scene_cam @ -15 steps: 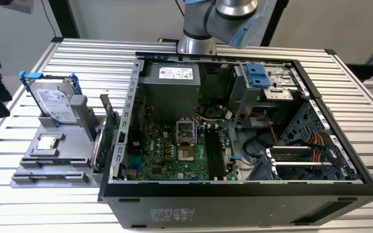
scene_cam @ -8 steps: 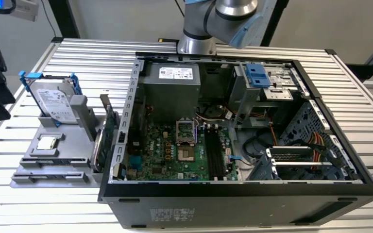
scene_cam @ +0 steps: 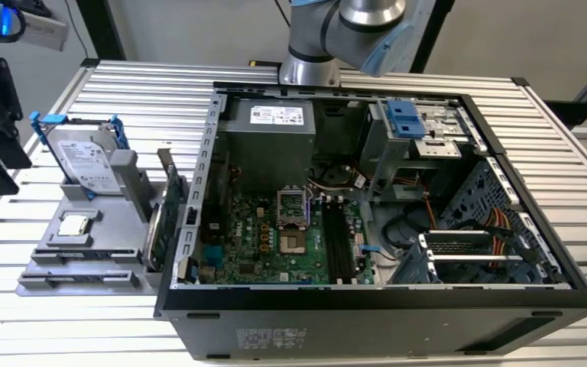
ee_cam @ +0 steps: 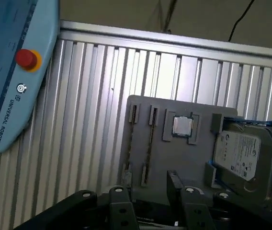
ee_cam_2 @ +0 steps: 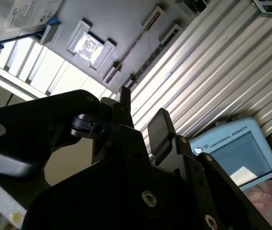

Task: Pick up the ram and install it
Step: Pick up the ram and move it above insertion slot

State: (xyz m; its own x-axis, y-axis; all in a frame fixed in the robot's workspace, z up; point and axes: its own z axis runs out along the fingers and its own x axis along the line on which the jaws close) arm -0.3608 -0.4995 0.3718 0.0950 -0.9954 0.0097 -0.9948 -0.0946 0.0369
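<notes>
We find the gripper [ee_cam: 148, 190] open, empty, facing the grey slotted holder [ee_cam: 184, 158] that props the thin ram stick [ee_cam: 149, 143] edge-up for pinching.

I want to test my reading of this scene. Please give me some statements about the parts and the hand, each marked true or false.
1. The computer case lies open, its motherboard showing. True.
2. The hard drive is mounted inside the case. False: it stands in the grey holder beside the case.
3. The hand grips the ram. False: the hand is open and holds nothing.
4. A processor chip lies flat on the holder. True.
</notes>
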